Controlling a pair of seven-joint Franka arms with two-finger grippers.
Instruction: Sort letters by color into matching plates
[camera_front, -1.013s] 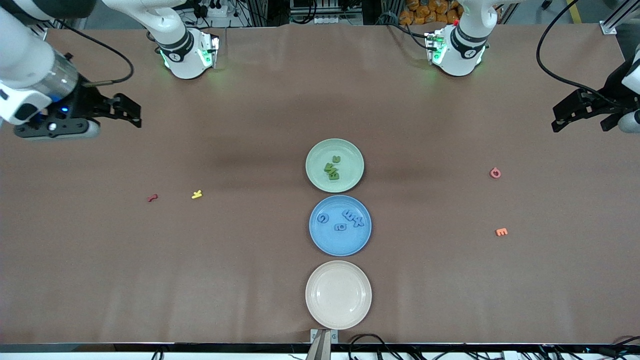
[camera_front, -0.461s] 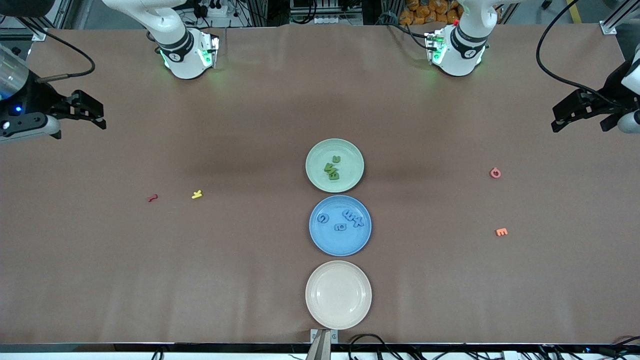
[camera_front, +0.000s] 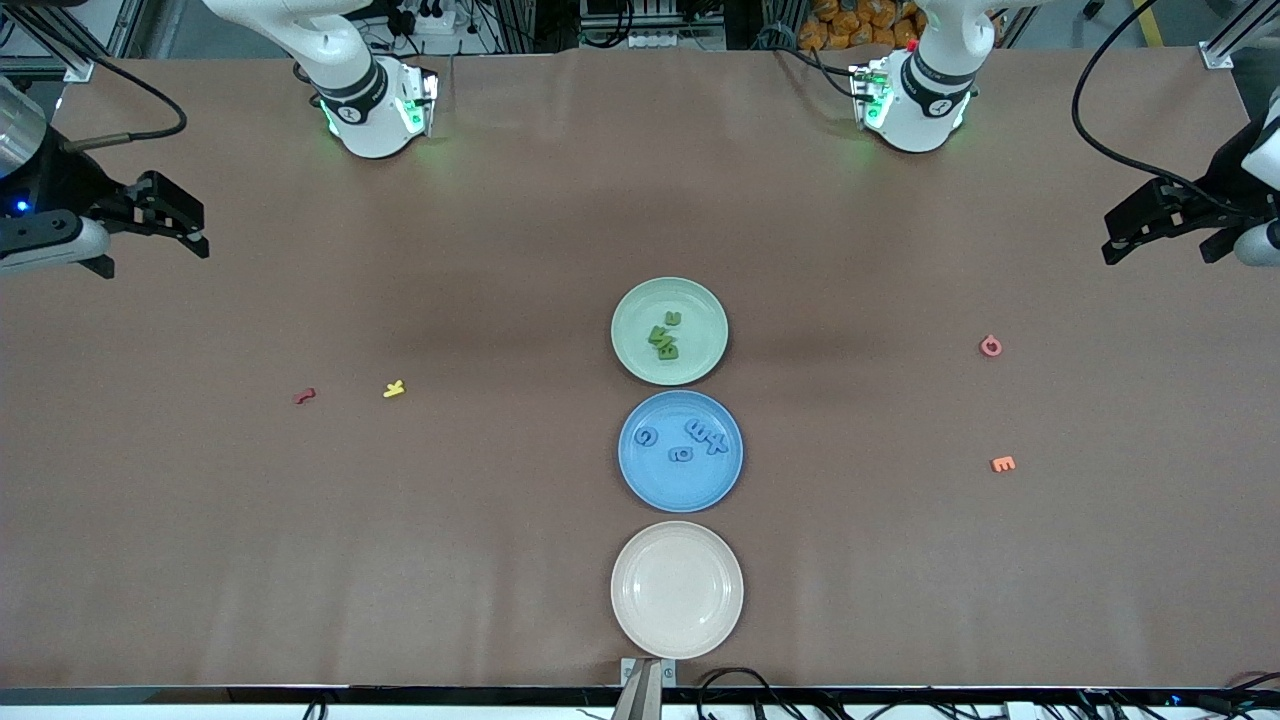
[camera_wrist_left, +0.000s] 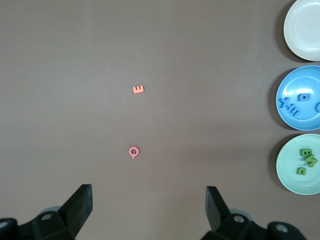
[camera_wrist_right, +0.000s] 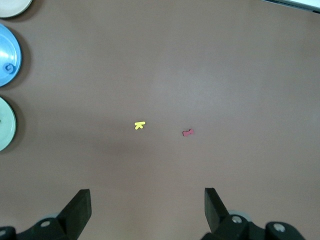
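Green plate (camera_front: 669, 331): centre of the front view, topmost of three plates in a column; holds the green letters (camera_front: 664, 340), matched by colour.
Blue plate (camera_front: 680, 451): just below it; holds the blue letters (camera_front: 695, 441).
Cream plate (camera_front: 677, 589): lowest of the column, bare; no letter on the table shares its colour.
Stray letters: a red letter (camera_front: 305, 396) and a yellow letter (camera_front: 394, 389) at mid-left of the frame; a pink letter (camera_front: 990, 346) and an orange letter (camera_front: 1003, 464) at mid-right. They match neither filled plate, so the sorting appears done.
Right gripper (camera_front: 190, 225): upper-left edge of the frame, jaws spread and empty, over bare table.
Left gripper (camera_front: 1125, 232): upper-right edge, jaws spread and empty, likewise clear of the plates.
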